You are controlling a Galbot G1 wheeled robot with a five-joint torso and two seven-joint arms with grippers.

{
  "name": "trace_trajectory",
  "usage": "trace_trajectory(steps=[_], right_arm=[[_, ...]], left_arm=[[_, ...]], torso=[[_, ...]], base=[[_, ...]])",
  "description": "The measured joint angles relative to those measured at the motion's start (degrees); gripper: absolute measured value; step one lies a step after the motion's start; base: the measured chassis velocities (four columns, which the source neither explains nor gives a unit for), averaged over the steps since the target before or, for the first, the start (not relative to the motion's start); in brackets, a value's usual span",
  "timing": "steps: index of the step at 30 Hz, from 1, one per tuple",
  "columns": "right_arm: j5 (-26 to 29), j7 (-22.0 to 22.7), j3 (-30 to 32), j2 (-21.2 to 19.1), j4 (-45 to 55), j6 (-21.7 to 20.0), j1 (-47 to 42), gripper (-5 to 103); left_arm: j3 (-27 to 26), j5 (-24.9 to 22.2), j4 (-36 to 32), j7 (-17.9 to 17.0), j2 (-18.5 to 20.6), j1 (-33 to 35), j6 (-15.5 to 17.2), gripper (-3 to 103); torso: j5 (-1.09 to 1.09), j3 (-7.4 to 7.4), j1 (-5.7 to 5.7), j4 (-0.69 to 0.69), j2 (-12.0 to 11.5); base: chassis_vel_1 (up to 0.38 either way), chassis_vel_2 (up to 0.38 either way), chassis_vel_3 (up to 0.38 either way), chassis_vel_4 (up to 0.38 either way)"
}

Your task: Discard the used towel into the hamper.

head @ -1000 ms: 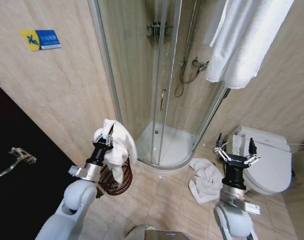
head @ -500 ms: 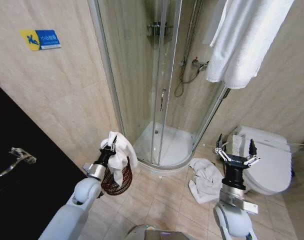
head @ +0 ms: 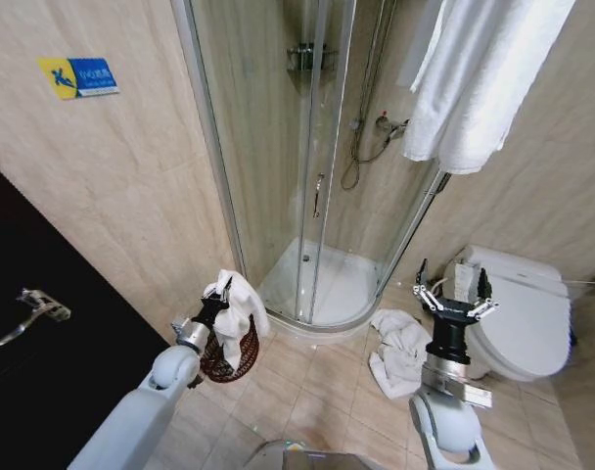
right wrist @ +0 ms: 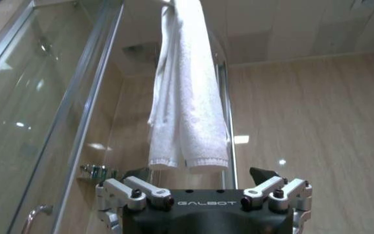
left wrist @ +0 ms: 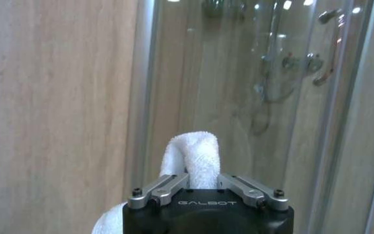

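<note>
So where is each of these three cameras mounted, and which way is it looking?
Head: on the robot's head, looking down at floor, hamper and both arms.
Left wrist: behind the left gripper, facing the shower glass, towel pinched.
Right wrist: behind the right gripper, open, facing up at the hanging towel.
Shared: head also shows that hanging towel.

- The head camera is looking down and forward from high up, taking in the shower cabin (head: 307, 186), the floor (head: 327, 392), the toilet (head: 518, 313) and both arms from well back.
- The left wrist camera is sitting right behind the left gripper (left wrist: 203, 187), facing the shower glass (left wrist: 252, 97) from close by.
- The right wrist camera is sitting behind the right gripper (right wrist: 203, 187), tilting upward at the hanging towel (right wrist: 187, 87) and the wall.
- The head and right wrist views are sharing the hanging towel (head: 483, 69); all three are sharing the shower cabin.
</note>
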Motion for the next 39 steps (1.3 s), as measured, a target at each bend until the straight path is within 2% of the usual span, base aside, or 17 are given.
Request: trace_trajectory(steps=[4,7,13,16,25,32,39], right_arm=[[0.28,-0.14,0.00,0.43,-0.12,0.09,0.90,100],[0.94,-0.76,-0.80,3.76,-1.39,1.31,1.19,100],[0.94,-1.05,-1.01,5.11,-1.34,1.77,1.31,100],[0.69,-1.04,-1.92,6.06,-0.73,1.96,0.40,100],[-1.08,-1.05,-1.88,6.80,-0.70,3.40,-2.05,100],[-1.34,-0.76,-0.79,6.05,-1.25,3.42,-2.74,100],[-1.23,-0.55,-0.28,5.65,-1.73,3.35,-2.80,100]], left_arm=[[0.70,-1.30,2.56,-0.73,1.83,-1.60,0.28,4],[1.37,-2.95,6.37,-2.86,2.76,-3.47,0.32,4],[2.63,-3.49,8.62,-3.33,3.56,-5.12,0.29,4],[5.00,-3.44,11.77,-3.41,3.44,-8.74,0.11,4],[11.77,-2.28,20.45,-2.89,1.33,-17.18,-1.45,4],[17.06,-0.14,31.74,-0.80,-2.92,-24.60,-5.27,4],[17.61,1.20,37.92,-0.55,-5.33,-29.11,-7.25,4]], torso=[[0.01,0.00,0.00,0.01,0.00],[0.01,0.00,0.00,0.00,0.00],[0.01,-0.01,0.00,0.01,0.00],[0.00,0.00,0.00,0.00,0.00],[0.02,-0.01,0.00,-0.01,0.00],[0.02,0.00,0.00,-0.01,0.00],[0.02,0.00,0.00,-0.01,0.00]], base=[[0.000,0.000,0.000,0.000],[0.000,0.000,0.000,0.000],[0.000,0.000,0.000,0.000],[0.000,0.000,0.000,0.000],[0.000,0.000,0.000,0.000],[0.000,0.000,0.000,0.000],[0.000,0.000,0.000,0.000]])
